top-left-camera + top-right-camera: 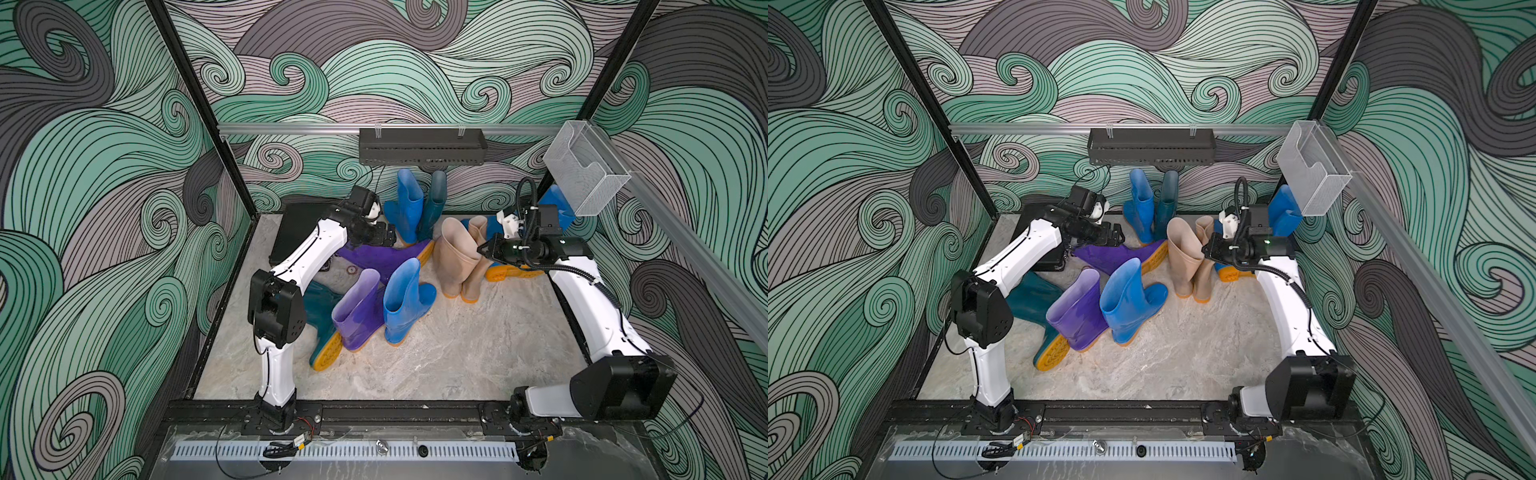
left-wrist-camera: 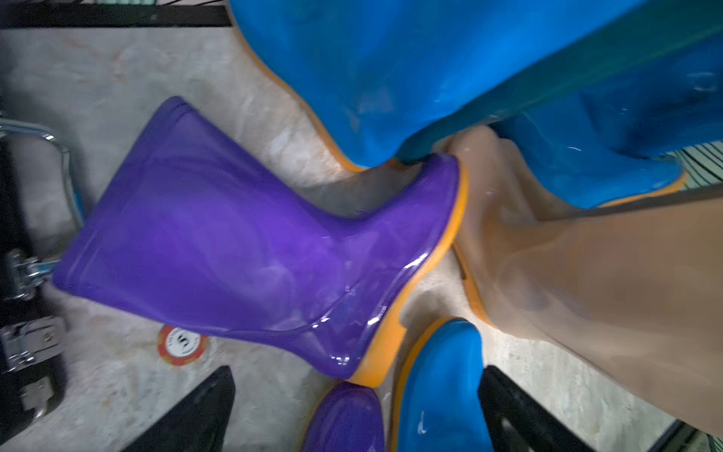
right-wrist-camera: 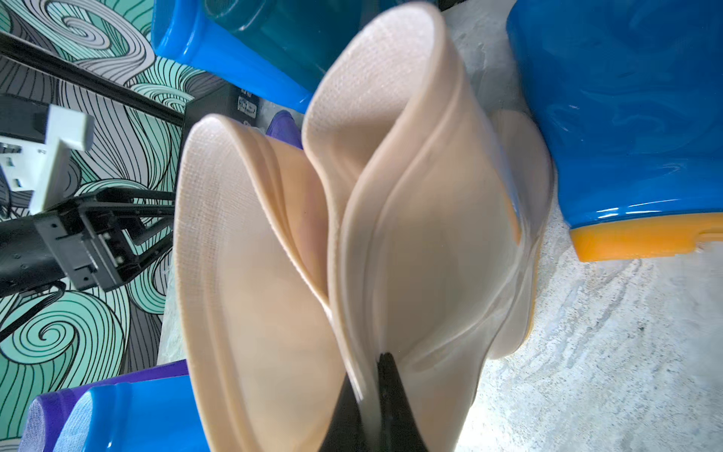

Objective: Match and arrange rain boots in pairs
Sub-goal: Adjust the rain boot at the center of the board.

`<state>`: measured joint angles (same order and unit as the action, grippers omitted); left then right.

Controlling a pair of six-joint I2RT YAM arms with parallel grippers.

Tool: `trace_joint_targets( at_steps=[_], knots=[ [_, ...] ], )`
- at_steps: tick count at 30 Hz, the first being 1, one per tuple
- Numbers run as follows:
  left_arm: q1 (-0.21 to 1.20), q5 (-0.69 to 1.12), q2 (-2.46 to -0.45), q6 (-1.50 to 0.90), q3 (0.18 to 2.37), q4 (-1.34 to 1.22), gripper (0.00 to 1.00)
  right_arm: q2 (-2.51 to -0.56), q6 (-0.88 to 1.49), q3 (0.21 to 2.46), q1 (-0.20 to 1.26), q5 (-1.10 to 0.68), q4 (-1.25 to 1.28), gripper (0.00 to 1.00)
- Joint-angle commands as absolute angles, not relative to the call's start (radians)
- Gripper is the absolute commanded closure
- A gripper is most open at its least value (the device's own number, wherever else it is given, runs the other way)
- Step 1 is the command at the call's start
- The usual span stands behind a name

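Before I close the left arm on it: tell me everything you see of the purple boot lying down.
The lying purple boot lies flat on its side on the marbled tabletop, under the left gripper, whose jaws stand open and clear of it. Glossy rubber, tall shaft with a raised band at the cuff, orange-yellow sole. The cuff points toward the black case; the sole seems to touch a beige boot, the toe a blue boot.

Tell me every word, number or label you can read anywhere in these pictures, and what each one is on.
"5" or "S", cannot tell which: the centre of the red and white chip; the lettering round its rim is too blurred to read.
The white label on the black case: too small to read.
No other writing shows.
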<state>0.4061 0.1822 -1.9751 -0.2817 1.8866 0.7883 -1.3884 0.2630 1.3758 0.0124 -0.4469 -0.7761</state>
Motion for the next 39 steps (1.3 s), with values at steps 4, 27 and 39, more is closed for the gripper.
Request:
trace_joint_targets(
  at_steps=[4,27,39],
  knots=[
    [0.32,0.143,-2.052,-0.342,1.996,1.04,0.02,-1.35,0.224,1.385,-0.009,-0.509,-0.784,1.0],
    [0.266,0.272,-2.308,-0.7,1.857,0.628,0.01,-1.394,0.201,1.477,-0.007,-0.447,-0.917,1.0],
    [0.261,0.342,-2.316,-0.732,1.864,0.461,0.94,-1.405,0.187,1.513,-0.002,-0.444,-0.941,1.0]
  ],
)
